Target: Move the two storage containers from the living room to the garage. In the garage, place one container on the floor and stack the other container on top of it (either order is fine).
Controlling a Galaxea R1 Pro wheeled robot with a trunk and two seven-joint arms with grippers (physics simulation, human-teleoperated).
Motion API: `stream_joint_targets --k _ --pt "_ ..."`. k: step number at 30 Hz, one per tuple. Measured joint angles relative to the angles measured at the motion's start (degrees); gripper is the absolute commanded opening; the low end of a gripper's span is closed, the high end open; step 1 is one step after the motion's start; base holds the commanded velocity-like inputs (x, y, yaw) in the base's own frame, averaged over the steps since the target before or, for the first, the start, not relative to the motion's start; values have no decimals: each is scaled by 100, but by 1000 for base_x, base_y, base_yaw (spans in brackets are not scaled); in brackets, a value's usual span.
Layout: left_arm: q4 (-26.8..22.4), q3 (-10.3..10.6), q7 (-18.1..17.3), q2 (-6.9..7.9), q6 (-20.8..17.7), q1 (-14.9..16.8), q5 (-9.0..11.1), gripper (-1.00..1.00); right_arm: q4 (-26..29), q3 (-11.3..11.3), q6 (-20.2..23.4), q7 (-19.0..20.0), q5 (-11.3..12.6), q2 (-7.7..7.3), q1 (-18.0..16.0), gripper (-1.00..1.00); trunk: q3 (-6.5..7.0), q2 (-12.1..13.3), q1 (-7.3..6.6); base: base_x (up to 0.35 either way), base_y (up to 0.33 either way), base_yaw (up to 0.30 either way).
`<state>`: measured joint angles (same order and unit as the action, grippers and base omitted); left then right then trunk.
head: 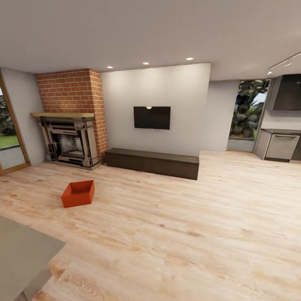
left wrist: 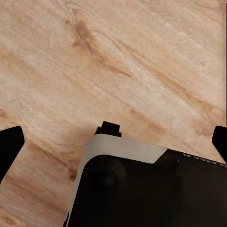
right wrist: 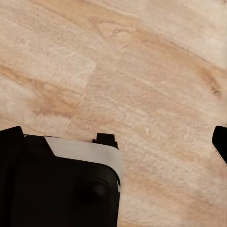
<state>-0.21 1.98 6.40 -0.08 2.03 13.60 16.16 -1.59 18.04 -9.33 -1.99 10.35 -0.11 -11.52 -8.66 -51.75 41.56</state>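
- Orange-red tub [head: 78, 193] sits alone on the wood floor [head: 175, 234] of the living room, open side up, in front of the brick fireplace [head: 71, 125].
- Dark bench [head: 152, 162] runs along the white wall under the black TV [head: 151, 117].
- Left gripper [left wrist: 113, 139]: fingers [left wrist: 9, 144] spread wide at the wrist view's edges, holding nothing, planks beneath.
- Right gripper [right wrist: 116, 142]: fingers [right wrist: 220, 142] likewise wide apart and empty over the floor.
- Grey furniture corner [head: 21, 251] shows at lower left.

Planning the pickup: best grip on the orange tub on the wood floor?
Probably pinch a long wall of the orange tub at its rim, coming from above. It sits upright and open-topped with thin straight walls, apart from the fireplace and the bench.
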Motion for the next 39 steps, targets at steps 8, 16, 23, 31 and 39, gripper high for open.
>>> stream_joint_targets --k 8,16,23,31,39 --pt "0 -1 0 0 0 -2 4 100 0 3 7 0 -13 0 0 100 0 0 0 322 0 0" --pt "0 1 1 0 6 -2 6 100 0 2 8 3 -23 0 0 100 0 0 0 322 0 0" --pt "0 1 0 0 8 -2 6 100 0 17 14 76 -34 -8 0 100 0 0 0 322 0 0" --pt "0 0 0 0 3 -1 7 100 0 28 29 112 -34 -17 0 100 0 0 0 322 0 0" --pt "0 1 0 0 0 -2 6 100 0 20 13 116 -26 -11 0 100 0 0 0 322 0 0"
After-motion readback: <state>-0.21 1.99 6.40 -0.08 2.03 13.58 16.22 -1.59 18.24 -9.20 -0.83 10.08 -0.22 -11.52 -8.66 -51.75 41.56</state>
